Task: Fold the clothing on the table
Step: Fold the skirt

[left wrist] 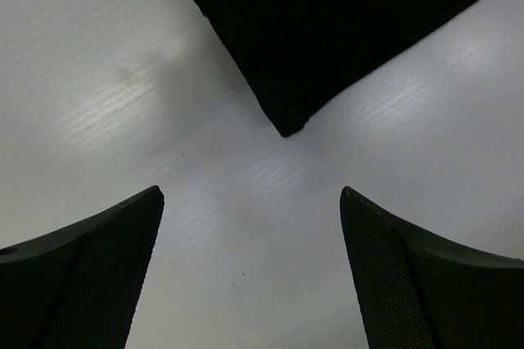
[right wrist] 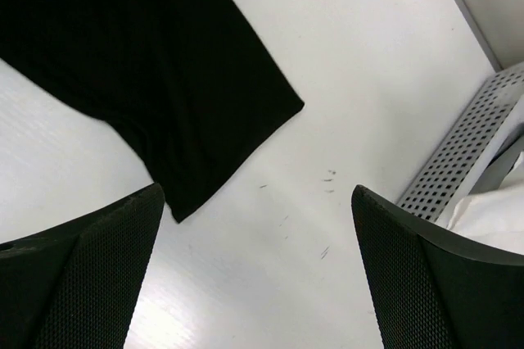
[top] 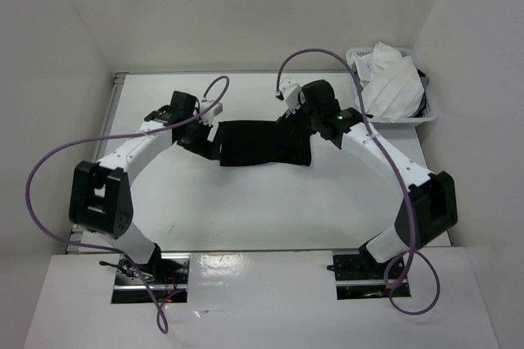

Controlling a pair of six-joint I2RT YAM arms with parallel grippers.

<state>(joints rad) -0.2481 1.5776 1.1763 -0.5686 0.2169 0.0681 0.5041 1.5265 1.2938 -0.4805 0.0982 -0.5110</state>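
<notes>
The black clothing (top: 262,144) lies folded into a wide band in the middle of the white table (top: 246,210). My left gripper (top: 206,142) hovers at the band's left end, open, and in the left wrist view a pointed corner of the clothing (left wrist: 327,29) lies ahead of the left gripper (left wrist: 251,191), which has only bare table between its fingers. My right gripper (top: 291,124) is over the band's right end, open too. In the right wrist view the clothing (right wrist: 147,62) lies to the upper left of the right gripper (right wrist: 258,188), apart from the fingers.
A white perforated basket (top: 422,99) holding a white cloth (top: 389,79) stands at the table's far right corner; its wall (right wrist: 467,152) shows close to my right finger. White walls enclose the table on three sides. Purple cables loop over both arms.
</notes>
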